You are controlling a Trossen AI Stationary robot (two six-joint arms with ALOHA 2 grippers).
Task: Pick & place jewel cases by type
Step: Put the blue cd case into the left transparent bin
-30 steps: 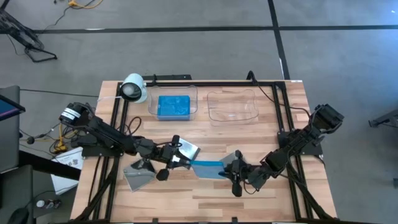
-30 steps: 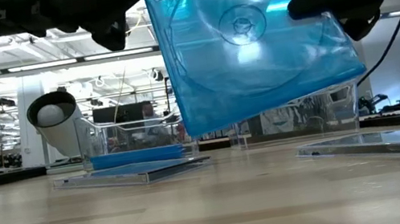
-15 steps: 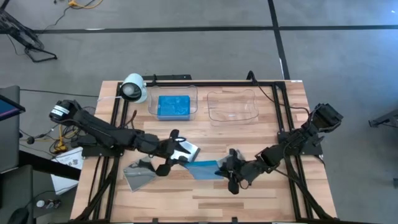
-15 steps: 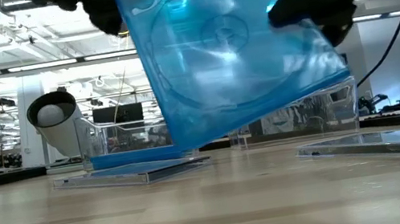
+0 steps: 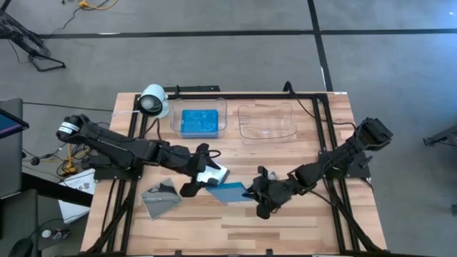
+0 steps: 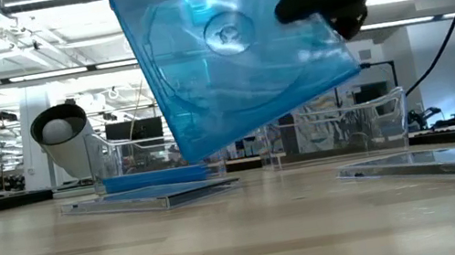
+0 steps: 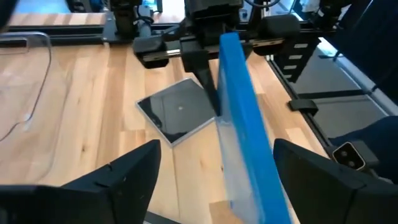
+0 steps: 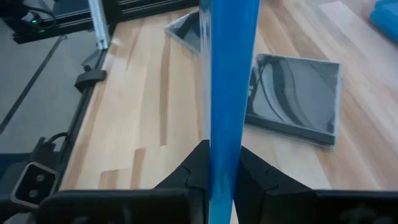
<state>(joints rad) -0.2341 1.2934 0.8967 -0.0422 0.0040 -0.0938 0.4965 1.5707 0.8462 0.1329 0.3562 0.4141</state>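
I count five jewel cases on the high view, two blue and three clear/grey. Nearest the front edge: a grey case (image 5: 160, 199) lying flat toward the front-left corner of the table (image 5: 307, 225). Just behind it, mid-table, the blue case (image 5: 230, 192) sits in the right gripper (image 5: 255, 194), fingers clamped on its right edge. On the low view that blue case (image 6: 228, 48) hangs tilted, clear of the wood. Second clear/grey case (image 5: 212, 172) lies flat just left of it, partly under the left gripper (image 5: 196, 171). Left fingers (image 7: 127, 180) are spread wide, holding nothing; blue case (image 7: 245, 134) stands edge-on between them without touching.

Toward the rear edge: two clear trays. Left tray (image 5: 198, 119) holds the other blue case (image 5: 199, 121); right tray (image 5: 268, 123) shows nothing inside. One white camera (image 5: 153, 101) at the rear-left corner.

Versus a second ago: left gripper was shut on the blue case's left edge, both arms holding it. It has now let go and risen a little. The right gripper keeps its grip and has carried the case a bit left, and higher on the low view.

I can't read any labels or writing in any view.
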